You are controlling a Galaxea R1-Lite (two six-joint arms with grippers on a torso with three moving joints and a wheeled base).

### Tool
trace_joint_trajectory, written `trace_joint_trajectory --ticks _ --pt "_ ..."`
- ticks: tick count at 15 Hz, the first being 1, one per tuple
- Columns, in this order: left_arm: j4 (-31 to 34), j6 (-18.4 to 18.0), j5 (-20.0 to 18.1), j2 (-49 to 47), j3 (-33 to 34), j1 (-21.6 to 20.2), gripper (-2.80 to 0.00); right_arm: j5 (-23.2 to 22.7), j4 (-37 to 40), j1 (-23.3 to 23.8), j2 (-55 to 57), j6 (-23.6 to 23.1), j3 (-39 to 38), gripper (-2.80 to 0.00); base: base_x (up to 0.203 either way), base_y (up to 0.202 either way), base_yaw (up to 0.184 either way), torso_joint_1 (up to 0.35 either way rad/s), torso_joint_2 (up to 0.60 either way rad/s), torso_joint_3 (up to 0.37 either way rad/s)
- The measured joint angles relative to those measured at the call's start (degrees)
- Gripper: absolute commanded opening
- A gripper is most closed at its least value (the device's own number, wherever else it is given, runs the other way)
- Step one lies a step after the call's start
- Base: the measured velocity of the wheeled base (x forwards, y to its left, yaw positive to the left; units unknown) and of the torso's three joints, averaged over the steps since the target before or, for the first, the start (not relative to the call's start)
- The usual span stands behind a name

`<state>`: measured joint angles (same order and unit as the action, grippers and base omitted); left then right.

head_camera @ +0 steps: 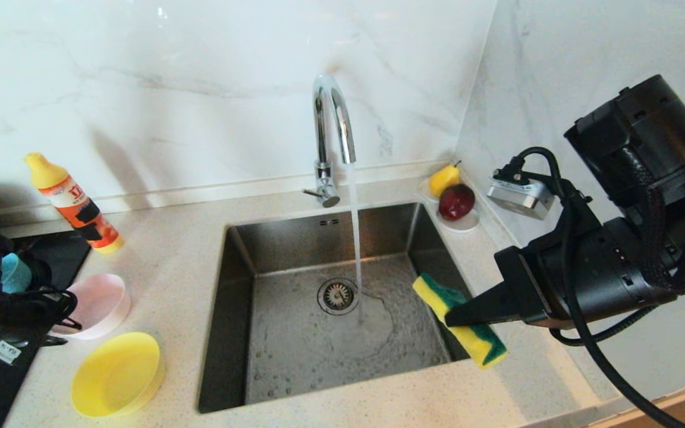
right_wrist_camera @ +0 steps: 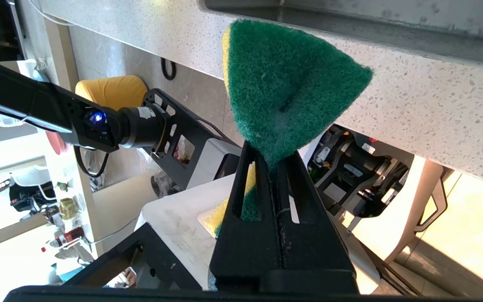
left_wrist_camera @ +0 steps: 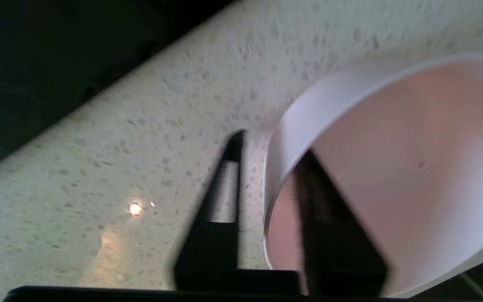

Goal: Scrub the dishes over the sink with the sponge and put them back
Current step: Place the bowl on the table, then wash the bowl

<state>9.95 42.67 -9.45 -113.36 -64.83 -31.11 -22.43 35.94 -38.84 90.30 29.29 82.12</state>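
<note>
Jaws on your left gripper point(left_wrist_camera: 266, 184) stand parted astride the pink bowl's point(head_camera: 100, 304) rim, one finger inside and one outside, on the counter point(head_camera: 176, 249) left of the sink point(head_camera: 295, 351); your right gripper point(head_camera: 467, 314) is clamped on the sponge point(head_camera: 459, 318) at the sink's right edge. Lift before they are clear of the rim and the bowl could tip or skate into the yellow bowl point(head_camera: 118, 373); water running from the faucet point(head_camera: 332, 128) may splash. The left wrist and head views both show that straddle; only the head view shows the blue bowl point(head_camera: 14, 272) behind that arm.

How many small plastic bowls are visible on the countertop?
2 fully visible: the pink bowl at the left gripper, and the yellow bowl nearer the front. A blue object behind the left arm may be another.
</note>
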Motion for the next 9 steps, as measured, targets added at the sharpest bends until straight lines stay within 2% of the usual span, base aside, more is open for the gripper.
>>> trace_joint_trajectory --ticks 3,7,8,9 --pt "0.0 0.1 -1.1 1.4 -0.2 -0.4 0.0 0.0 0.0 0.0 0.1 -0.1 -0.1 -2.8 0.0 0.0 0.0 0.0 0.0 0.0" --pt "1.7 0.5 -6.6 9.0 0.1 -1.4 0.0 0.0 0.0 0.0 0.2 -0.1 0.0 -2.8 0.0 0.0 0.0 0.0 0.0 0.0" --pt "2.7 0.3 -6.9 11.7 0.1 -1.4 -2.8 0.0 0.0 0.0 0.3 -0.1 0.0 -2.8 0.0 0.0 0.0 0.0 0.0 0.0" --pt "4.1 -0.2 -7.0 14.3 0.1 -1.5 -2.8 0.0 0.0 0.0 0.3 -0.1 0.1 -2.8 0.0 0.0 0.0 0.0 0.0 0.0"
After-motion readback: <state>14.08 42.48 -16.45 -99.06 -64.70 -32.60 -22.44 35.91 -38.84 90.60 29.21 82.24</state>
